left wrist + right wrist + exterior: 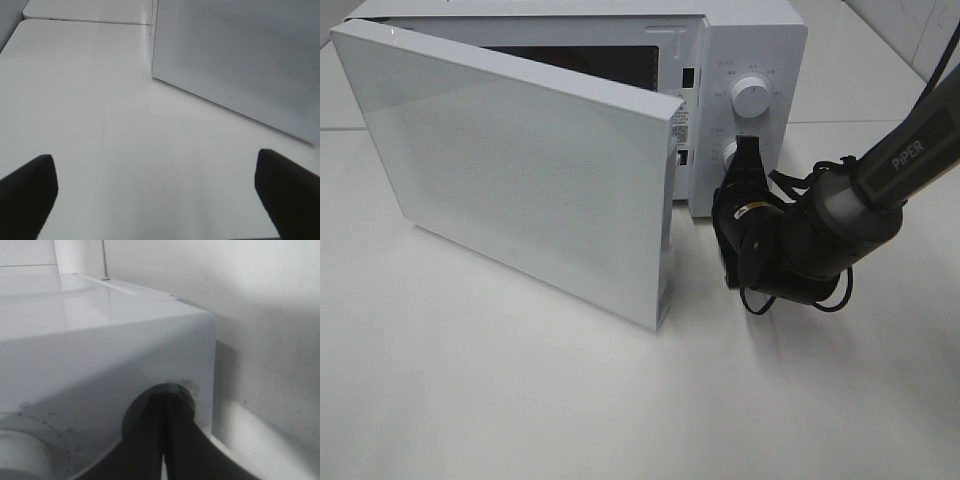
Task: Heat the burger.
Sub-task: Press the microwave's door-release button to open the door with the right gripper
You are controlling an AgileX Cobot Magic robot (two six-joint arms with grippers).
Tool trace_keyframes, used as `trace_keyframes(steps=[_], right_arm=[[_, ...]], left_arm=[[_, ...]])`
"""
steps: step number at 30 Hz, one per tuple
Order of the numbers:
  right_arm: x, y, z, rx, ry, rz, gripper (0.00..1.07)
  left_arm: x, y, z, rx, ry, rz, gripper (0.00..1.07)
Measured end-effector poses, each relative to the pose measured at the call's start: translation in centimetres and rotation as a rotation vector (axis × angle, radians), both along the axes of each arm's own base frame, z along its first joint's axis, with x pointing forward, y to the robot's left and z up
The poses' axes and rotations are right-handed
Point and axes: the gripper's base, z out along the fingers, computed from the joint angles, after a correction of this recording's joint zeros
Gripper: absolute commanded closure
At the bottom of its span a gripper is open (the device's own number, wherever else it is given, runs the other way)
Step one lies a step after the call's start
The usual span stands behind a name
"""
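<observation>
No burger shows in any view. The white microwave (740, 40) stands at the back of the table with its door (520, 170) swung partly open, which hides the inside. My right gripper (748, 150) is shut, its dark fingertips together against the lower knob (730, 153) of the control panel. In the right wrist view the gripper (166, 402) sits in front of that round knob (185, 390). My left gripper (157, 200) is open above the bare tabletop, facing the door's outer face (240, 60). Nothing sits between its fingers (27, 195).
The upper knob (751, 97) sits above the one my right gripper touches. The open door juts toward the table's front middle. The right arm (880, 190) and its cable reach in from the right edge. White tabletop (620, 400) lies in front.
</observation>
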Motion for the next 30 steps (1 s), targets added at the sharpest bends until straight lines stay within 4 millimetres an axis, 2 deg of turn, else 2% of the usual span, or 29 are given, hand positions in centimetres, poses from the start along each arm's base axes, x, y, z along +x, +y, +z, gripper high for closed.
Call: trace_keyframes(steps=[30], right_arm=[[-0.06,-0.13,0.02,0.004,0.000,0.004,1.07]], left_arm=[[0.00,0.00,0.00,0.000,0.000,0.000,0.07]])
